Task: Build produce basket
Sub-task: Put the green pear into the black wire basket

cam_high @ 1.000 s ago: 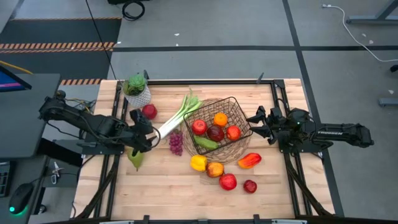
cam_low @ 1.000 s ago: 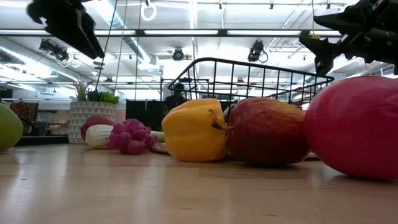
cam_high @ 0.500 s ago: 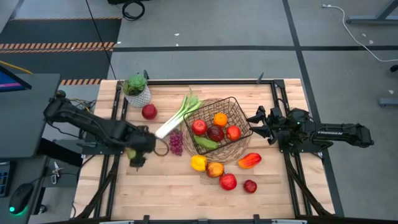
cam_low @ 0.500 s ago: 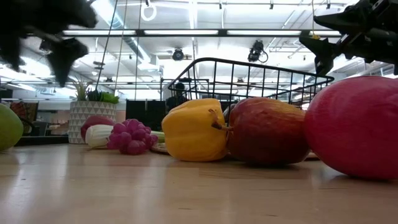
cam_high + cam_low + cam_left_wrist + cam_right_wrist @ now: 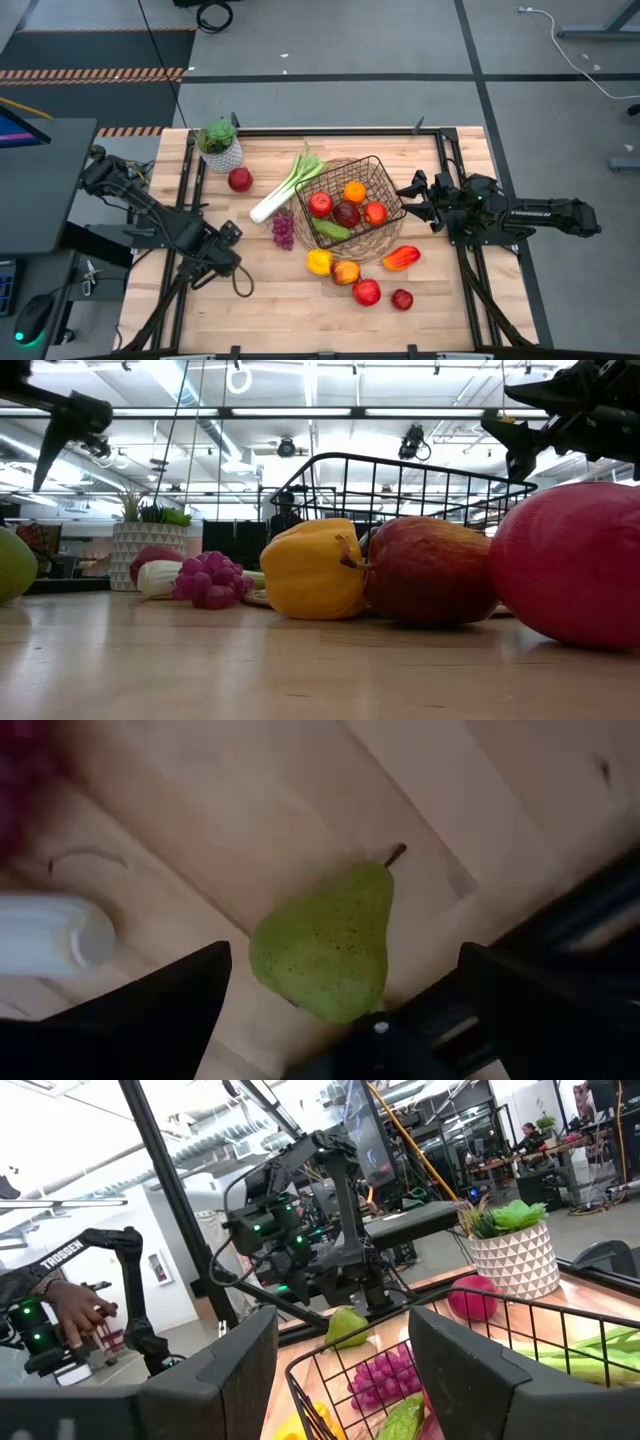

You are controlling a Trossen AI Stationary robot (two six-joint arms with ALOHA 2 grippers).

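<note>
A green pear lies on its side on the wooden table, near its left edge. My left gripper hangs above it, pointing down and open, with one finger on each side of the pear and clear of it. In the high view this gripper hides the pear. The dark wire basket stands mid-table holding red apples, an orange and a green vegetable. My right gripper waits open beside the basket's right rim, holding nothing.
Left of the basket lie a leek, purple grapes and a red apple. A potted plant stands at the far left. Near the basket's front are a yellow pepper, a red pepper and several apples.
My left gripper has swung from beside the leek's white end toward the table's near edge and sunk a little. It has tipped down and rolled its wrist, so that it now points down over the pear. It has stayed open.
</note>
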